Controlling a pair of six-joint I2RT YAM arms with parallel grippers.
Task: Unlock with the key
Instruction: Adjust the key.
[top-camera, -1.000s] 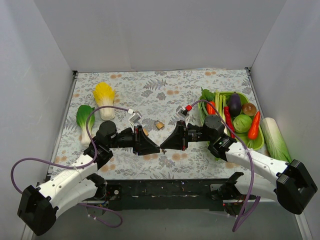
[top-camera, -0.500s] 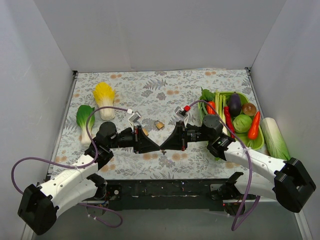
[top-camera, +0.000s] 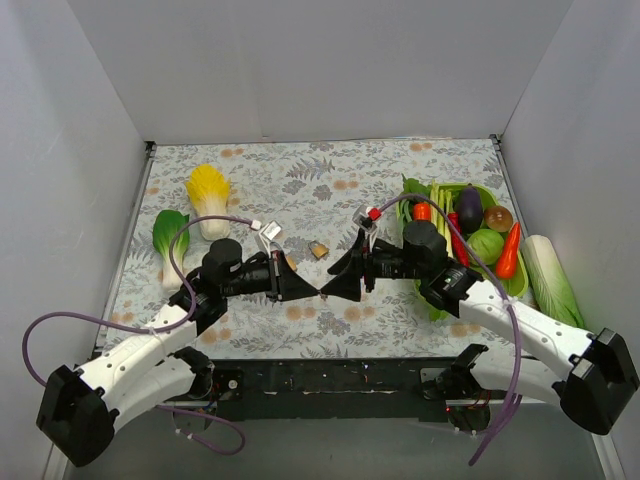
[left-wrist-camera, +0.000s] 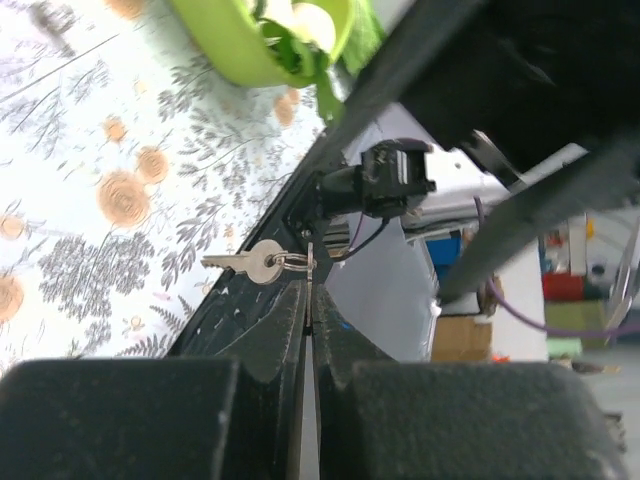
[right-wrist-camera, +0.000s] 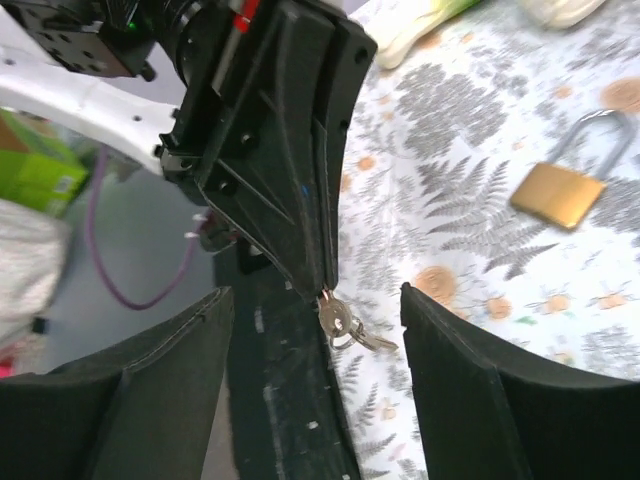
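Note:
A small silver key (right-wrist-camera: 333, 318) on a ring hangs above the table's near edge, and my left gripper (top-camera: 314, 292) is shut on it. A second key (left-wrist-camera: 250, 264) dangles sideways from the same ring. In the left wrist view my left gripper (left-wrist-camera: 311, 288) has its jaws pressed together on the thin metal. My right gripper (top-camera: 336, 289) faces it tip to tip and stands open, its fingers (right-wrist-camera: 455, 370) wide on either side of the keys without touching them. The brass padlock (top-camera: 318, 250) lies flat on the floral mat behind both grippers, its shackle (right-wrist-camera: 592, 132) closed.
A green tray (top-camera: 517, 288) of toy vegetables stands at the right, with a white-green vegetable (top-camera: 550, 276) beside it. A yellow cabbage (top-camera: 207, 190) and a green leafy one (top-camera: 168, 236) lie at the left. Grey walls enclose the mat.
My right gripper has opened and let go of the key, which now hangs from the left gripper alone. The left gripper closed on it a second ago and has stayed shut.

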